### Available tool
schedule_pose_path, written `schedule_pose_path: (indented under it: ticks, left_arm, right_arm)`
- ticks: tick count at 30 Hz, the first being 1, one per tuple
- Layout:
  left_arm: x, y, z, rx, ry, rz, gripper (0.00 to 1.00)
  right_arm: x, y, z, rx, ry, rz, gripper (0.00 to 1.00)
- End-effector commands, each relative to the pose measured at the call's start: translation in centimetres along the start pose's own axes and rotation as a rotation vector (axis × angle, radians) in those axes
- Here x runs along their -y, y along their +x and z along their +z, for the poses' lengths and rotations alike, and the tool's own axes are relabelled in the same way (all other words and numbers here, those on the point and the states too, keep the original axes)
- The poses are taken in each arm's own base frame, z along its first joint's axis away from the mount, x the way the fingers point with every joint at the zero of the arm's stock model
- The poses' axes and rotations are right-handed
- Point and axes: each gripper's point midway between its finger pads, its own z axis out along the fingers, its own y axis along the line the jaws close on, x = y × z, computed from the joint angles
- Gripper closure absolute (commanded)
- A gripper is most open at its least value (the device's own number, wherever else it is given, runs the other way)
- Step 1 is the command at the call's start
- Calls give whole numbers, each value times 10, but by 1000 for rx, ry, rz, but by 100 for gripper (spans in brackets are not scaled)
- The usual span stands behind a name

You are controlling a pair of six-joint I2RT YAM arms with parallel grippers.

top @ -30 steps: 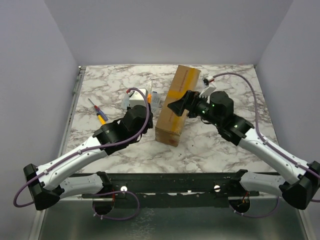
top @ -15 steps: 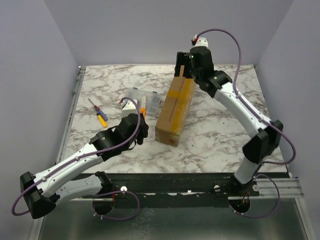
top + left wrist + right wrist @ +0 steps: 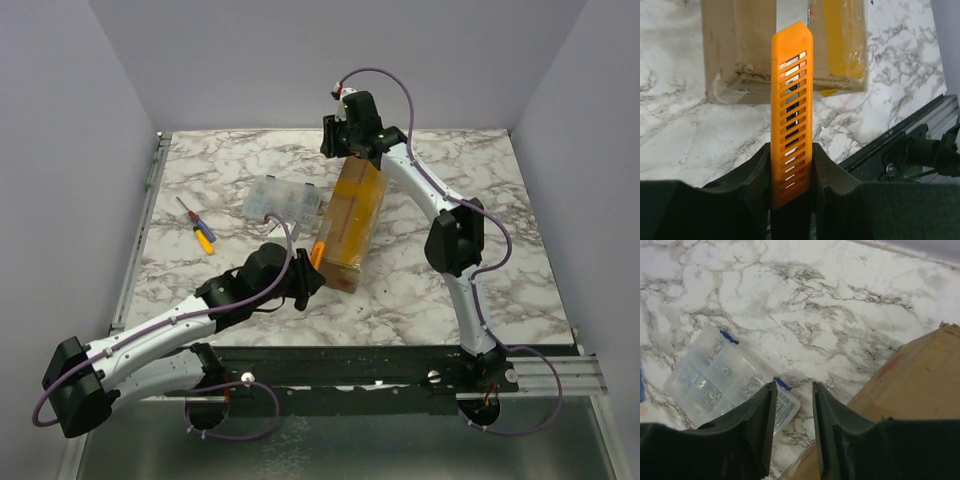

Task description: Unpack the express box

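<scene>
Orange plastic filled the gap of the left gripper [image 3: 791,170]. Its fingers [image 3: 757,172] were clamped on the slotted handle of a utility knife [image 3: 791,100], whose steel blade ran on past the fingertips and over the near end of the express box [image 3: 740,45]. The brown carton lay flat on the marble table [image 3: 680,135] just ahead of those fingers, with its yellowish tape strip to the right of the blade. Whether the blade touched the cardboard could not be told.

At the carton's far end the right gripper [image 3: 334,140] hung above it. Its fingers [image 3: 757,425] were set narrowly apart with nothing between them. The box's corner showed to the right of them, and a clear plastic case [image 3: 725,382] with blue latches lay on the marble to their left. A screwdriver [image 3: 203,237] lay well apart from both grippers.
</scene>
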Motion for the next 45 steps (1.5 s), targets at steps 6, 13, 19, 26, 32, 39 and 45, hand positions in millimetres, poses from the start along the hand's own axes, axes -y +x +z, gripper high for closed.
schedule_pose_path:
  ticks: [6,13,19,26,32,39,45]
  left_arm:
    - [2,5,35,62,58,-68,100]
    - [-7,-18,69,125,-74,-50,100]
    - [0,-50,73,147,-128,50,100]
    - [2,-47,32,66,-108,169,100]
    - [-10,-1,-12,-147,-154,222,100]
    - [25,50,-32,-191,-283,454,100]
    - [30,56,-35,-201,-279,460,100]
  right_arm:
    - [24,47,-8,-103,111,19,62]
    - [86,70,-50,-105,310,184,62]
    - [120,71,-78,-81,346,262,57]
    - [107,39,-136,-30,306,117,34]
    - [65,76,-173,-145,118,103,26]
    - [36,98,-200,-132,-39,98,39]
    - [45,130,-197,-207,-6,89,57]
